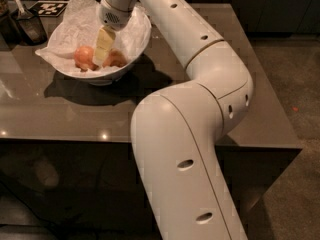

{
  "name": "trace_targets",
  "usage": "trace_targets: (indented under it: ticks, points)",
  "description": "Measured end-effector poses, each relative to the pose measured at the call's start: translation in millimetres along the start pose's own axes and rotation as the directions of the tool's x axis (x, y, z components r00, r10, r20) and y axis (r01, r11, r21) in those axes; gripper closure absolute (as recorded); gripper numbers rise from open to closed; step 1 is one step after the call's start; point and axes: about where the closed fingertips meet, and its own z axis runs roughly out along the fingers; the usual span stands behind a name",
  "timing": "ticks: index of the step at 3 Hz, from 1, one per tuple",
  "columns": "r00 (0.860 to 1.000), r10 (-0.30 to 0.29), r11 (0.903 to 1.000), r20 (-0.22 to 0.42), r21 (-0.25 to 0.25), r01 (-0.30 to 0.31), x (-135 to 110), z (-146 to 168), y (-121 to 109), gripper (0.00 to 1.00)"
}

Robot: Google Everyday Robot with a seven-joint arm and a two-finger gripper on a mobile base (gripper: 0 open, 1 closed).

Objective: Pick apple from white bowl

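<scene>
The hand hangs from the wrist inside the white bowl, low among the crumpled paper lining. Its pale tip sits in the gap between two fruits. Whether it is open or closed I cannot tell.

The apple, the tan-orange one, lies just beside the hand on the picture's right, low against the bowl's near wall. The redder apple lies just beside the hand on the other side. Whether either fruit touches the hand I cannot tell.

The main risk, as I judge it, is taking the wrong fruit. The hand stands about midway between the two, so a small drift toward the redder apple could close it on that one. A round apple on loose paper may also roll away if it is nudged off-centre rather than squeezed squarely. The paper could bunch up and get caught in the grip, and then lift out with the fruit or spoil the hold. A hard push downward might tip or slide the bowl on the glossy worktop.

Left of the bowl, a dark cup holding a utensil stands near the far corner. A black-and-white patterned marker card lies flat behind it. It carries blocks only, with no legible words. No brand or label can be read on the arm or elsewhere.
</scene>
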Motion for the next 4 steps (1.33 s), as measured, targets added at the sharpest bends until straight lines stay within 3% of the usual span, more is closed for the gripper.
trace_targets:
  ticks: [1, 2, 3, 4]
  points:
    - [0.999, 0.05, 0.998, 0.02, -0.041, -0.049, 15.4, 6.2, 16.6, 0.0]
    - [0.999, 0.049, 0.9978, 0.016, -0.044, -0.049, 16.0, 8.9, 17.5, 0.0]
    - [0.999, 0.049, 0.9978, 0.016, -0.044, -0.049, 16.0, 8.9, 17.5, 0.19]
    - [0.999, 0.049, 0.9978, 0.016, -0.044, -0.049, 16.0, 8.9, 17.5, 0.14]
